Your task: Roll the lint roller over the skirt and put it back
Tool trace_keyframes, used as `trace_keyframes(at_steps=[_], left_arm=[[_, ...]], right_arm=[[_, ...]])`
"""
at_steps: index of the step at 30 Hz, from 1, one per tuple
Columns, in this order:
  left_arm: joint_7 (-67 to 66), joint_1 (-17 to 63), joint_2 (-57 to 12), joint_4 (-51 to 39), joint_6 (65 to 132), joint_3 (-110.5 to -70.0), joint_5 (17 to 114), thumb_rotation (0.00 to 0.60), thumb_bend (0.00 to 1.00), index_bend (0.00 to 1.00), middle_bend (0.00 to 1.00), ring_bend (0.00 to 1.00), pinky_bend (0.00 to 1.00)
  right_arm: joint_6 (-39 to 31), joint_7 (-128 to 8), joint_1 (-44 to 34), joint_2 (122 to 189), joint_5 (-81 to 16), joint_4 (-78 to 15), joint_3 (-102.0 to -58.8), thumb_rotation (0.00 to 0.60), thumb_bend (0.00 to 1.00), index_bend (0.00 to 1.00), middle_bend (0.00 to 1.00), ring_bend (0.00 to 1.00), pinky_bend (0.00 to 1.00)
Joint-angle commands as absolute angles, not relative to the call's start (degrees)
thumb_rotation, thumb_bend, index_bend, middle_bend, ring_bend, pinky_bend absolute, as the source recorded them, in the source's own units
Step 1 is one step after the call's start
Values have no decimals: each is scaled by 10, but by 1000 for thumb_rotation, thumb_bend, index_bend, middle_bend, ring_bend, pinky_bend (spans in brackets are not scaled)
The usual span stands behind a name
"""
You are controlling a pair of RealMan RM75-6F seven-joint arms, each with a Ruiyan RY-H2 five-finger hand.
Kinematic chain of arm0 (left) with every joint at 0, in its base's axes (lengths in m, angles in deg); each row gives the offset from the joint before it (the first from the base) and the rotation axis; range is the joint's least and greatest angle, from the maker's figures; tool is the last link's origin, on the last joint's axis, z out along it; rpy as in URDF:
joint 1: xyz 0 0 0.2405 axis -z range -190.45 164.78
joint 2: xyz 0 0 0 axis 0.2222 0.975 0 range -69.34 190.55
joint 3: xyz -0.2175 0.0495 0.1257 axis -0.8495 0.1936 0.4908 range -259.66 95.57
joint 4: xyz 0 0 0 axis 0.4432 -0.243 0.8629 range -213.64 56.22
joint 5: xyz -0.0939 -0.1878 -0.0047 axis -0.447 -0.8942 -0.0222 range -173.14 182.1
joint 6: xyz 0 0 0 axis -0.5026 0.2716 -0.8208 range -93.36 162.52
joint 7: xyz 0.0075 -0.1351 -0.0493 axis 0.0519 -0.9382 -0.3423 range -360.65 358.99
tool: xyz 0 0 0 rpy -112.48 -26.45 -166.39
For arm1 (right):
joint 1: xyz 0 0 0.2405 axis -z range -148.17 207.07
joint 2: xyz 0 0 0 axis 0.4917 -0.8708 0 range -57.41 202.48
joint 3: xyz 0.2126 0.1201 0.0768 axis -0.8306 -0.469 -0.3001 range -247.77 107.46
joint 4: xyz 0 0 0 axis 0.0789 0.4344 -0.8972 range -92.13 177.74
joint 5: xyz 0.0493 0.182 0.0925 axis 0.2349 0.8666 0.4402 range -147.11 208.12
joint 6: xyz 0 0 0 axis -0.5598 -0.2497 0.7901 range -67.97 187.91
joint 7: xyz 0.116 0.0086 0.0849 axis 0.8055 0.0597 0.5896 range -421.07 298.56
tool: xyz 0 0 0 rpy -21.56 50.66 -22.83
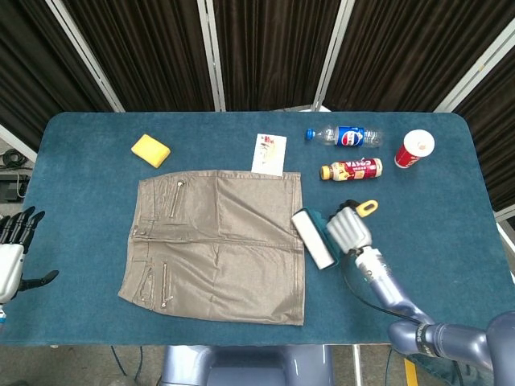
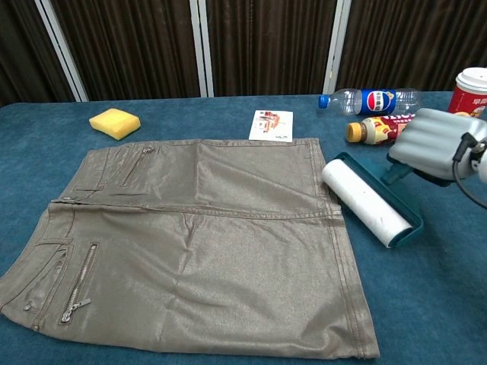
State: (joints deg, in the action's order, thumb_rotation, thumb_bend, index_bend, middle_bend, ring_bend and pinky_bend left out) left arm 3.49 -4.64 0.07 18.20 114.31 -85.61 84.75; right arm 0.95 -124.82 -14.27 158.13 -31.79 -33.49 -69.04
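Note:
A taupe skirt (image 1: 216,233) (image 2: 198,243) lies flat on the blue table, with zip pockets on its left half. My right hand (image 1: 348,228) (image 2: 435,146) grips the teal handle of the lint roller. The roller's white barrel (image 1: 313,238) (image 2: 366,201) sits just past the skirt's right edge, over the tablecloth; whether it touches the cloth I cannot tell. A yellow loop (image 1: 367,207) sticks out at the handle's end. My left hand (image 1: 14,241) hangs off the table's left edge, fingers spread, holding nothing.
A yellow sponge (image 1: 150,150) (image 2: 115,122) lies at the back left, a small card (image 1: 269,153) (image 2: 272,125) above the skirt. A Pepsi bottle (image 1: 344,136) (image 2: 368,100), a brown drink bottle (image 1: 351,170) (image 2: 380,128) and a red paper cup (image 1: 414,148) (image 2: 469,90) lie at the back right.

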Motion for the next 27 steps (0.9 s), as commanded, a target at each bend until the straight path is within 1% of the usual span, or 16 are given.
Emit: trace_keyframes(at_steps=[1, 3, 4, 5, 7, 8, 9, 10, 12, 13, 15, 18, 20, 23, 27], left_arm=[[36, -47, 1, 184, 1145, -855, 850, 600, 0, 0, 0, 0, 0], [36, -48, 2, 186, 1147, -854, 853, 600, 0, 0, 0, 0, 0], [36, -48, 2, 187, 1149, -854, 854, 600, 0, 0, 0, 0, 0], [36, -49, 2, 188, 1150, -853, 856, 600, 0, 0, 0, 0, 0], [35, -50, 3, 189, 1152, -852, 859, 600, 0, 0, 0, 0, 0], [34, -50, 4, 190, 1153, -852, 861, 600, 0, 0, 0, 0, 0], [33, -50, 4, 190, 1153, -852, 861, 600, 0, 0, 0, 0, 0], [33, -50, 5, 191, 1153, -851, 862, 600, 0, 0, 0, 0, 0], [29, -51, 7, 192, 1153, -851, 863, 600, 0, 0, 0, 0, 0], [27, -51, 8, 193, 1154, -851, 864, 600, 0, 0, 0, 0, 0], [23, -52, 10, 194, 1155, -850, 867, 600, 0, 0, 0, 0, 0], [15, -54, 14, 195, 1158, -850, 868, 600, 0, 0, 0, 0, 0], [9, -56, 17, 195, 1163, -849, 872, 600, 0, 0, 0, 0, 0], [4, -59, 18, 193, 1173, -849, 882, 600, 0, 0, 0, 0, 0], [4, -62, 7, 172, 1196, -851, 900, 600, 0, 0, 0, 0, 0]], right_arm=[[11, -1225, -127, 1568, -295, -315, -697, 600, 922, 486, 502, 413, 433], [14, -1216, -122, 1566, -283, -307, -700, 600, 921, 481, 502, 416, 438], [16, -1214, -119, 1565, -278, -306, -701, 600, 901, 474, 502, 416, 440], [18, -1213, -117, 1564, -272, -307, -701, 600, 853, 456, 500, 412, 441], [20, -1210, -114, 1563, -265, -310, -702, 600, 537, 330, 440, 352, 432], [19, -1204, -111, 1562, -263, -314, -703, 600, 282, 217, 359, 281, 398], [20, -1197, -108, 1561, -257, -320, -706, 600, 118, 126, 276, 213, 353], [20, -1193, -106, 1560, -251, -326, -709, 600, 17, 52, 181, 139, 285], [17, -1192, -101, 1553, -227, -350, -717, 600, 0, 1, 72, 50, 196], [13, -1193, -99, 1547, -216, -367, -720, 600, 0, 0, 33, 19, 160], [-2, -1189, -93, 1530, -213, -404, -724, 600, 0, 0, 5, 0, 107], [-33, -1161, -78, 1502, -239, -447, -725, 600, 0, 0, 0, 0, 29], [-61, -1119, -57, 1472, -276, -482, -719, 600, 0, 0, 0, 0, 1], [-108, -1033, -22, 1437, -351, -502, -708, 600, 0, 0, 0, 0, 0], [-185, -903, 30, 1424, -447, -482, -691, 600, 0, 0, 0, 0, 0]])
